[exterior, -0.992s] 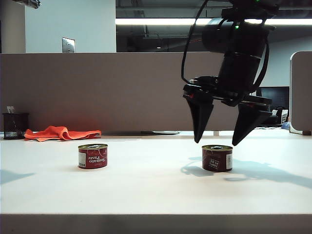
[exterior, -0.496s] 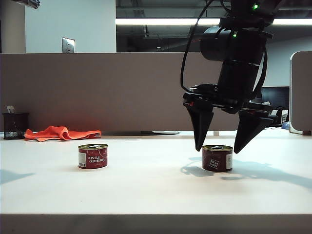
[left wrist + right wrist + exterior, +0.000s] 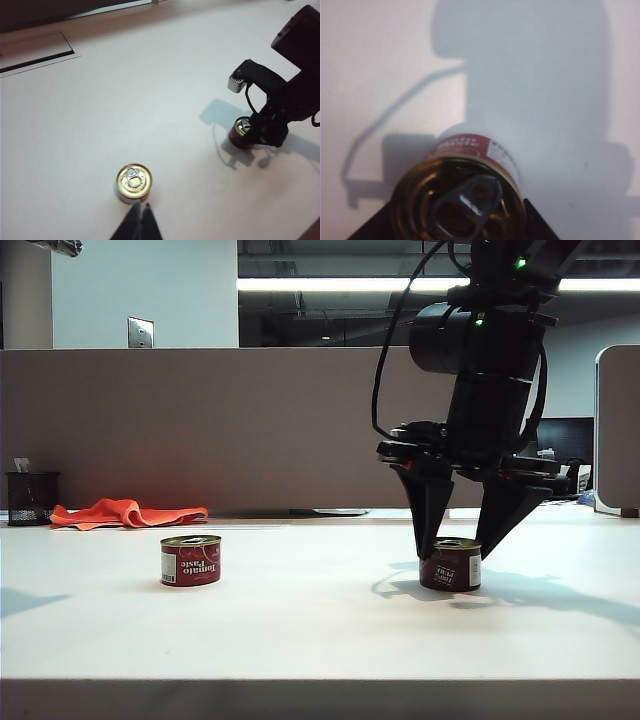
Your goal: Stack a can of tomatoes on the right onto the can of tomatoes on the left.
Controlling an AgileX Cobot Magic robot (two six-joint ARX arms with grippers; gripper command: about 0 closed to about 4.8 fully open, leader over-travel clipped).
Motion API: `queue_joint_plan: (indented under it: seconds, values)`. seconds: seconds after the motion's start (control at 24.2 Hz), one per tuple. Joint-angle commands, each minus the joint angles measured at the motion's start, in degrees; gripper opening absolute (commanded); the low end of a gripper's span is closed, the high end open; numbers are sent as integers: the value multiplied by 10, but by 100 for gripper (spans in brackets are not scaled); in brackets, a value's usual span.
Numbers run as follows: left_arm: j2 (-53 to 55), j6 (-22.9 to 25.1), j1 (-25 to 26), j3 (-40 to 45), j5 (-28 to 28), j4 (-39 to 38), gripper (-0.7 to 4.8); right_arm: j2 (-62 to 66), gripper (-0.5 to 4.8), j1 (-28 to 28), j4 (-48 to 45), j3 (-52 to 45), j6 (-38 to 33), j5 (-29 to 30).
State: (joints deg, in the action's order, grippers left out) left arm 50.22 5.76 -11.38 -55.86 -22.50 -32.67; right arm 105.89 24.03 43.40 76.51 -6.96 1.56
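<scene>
Standing on white table (image 3: 300,630), 2 small red tomato cans, both upright, well apart.

- Right can (image 3: 450,564): on table, R side of ext. view. Pull-tab lid up. Red label, white panel at side.
- Left can (image 3: 190,560): on table, L of centre, label reads "Tomato Paste" upside down. Gold lid w/ pull tab seen in L wrist view (image 3: 134,181). Nothing touching it.
- Right gripper (image 3: 463,545): pointing down over right can, one dark finger each side of can, tips at about lid level. Jaws part-open, straddling can. Contact w/ can walls: cannot tell; can not lifted, base on table. R wrist view: can lid (image 3: 462,200) fills space between the 2 dark fingertips (image 3: 536,224), close on both sides.
- Left gripper (image 3: 138,223): fingers pressed together, holding nothing, held high above table, well away from left can, not touching it. Not seen in ext. view.
- Orange cloth (image 3: 125,512): crumpled, far L back of table.
- Black mesh cup (image 3: 31,498): beside cloth, far L edge.
- Partition wall (image 3: 200,420): behind table, with a gap toward R.
</scene>
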Motion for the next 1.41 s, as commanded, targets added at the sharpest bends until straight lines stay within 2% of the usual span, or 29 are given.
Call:
queue_joint_plan:
  seconds: [0.04,0.17,0.33,0.5,0.7,0.87,1.24,1.41]
  values:
    - [-2,2,-1,-3,48,18,0,-3,303,0,-14,2,10,-1]
    - [-2,3,0,-3,75,23,27,-3,302,0,-19,2,12,-1]
    - [-2,2,2,-3,109,31,26,-3,303,0,-35,3,25,-1]
    - [-2,2,2,-3,108,36,26,-5,304,0,-41,21,40,-3]
    - [-2,2,2,-3,108,36,26,-5,304,10,-23,102,40,1]
    - [-2,2,2,-3,108,36,26,0,305,68,-23,198,40,16]
    - [-2,2,2,-3,107,31,26,87,305,166,-11,297,56,9]
    - [-2,2,2,-3,108,31,26,134,305,195,6,345,75,-18]
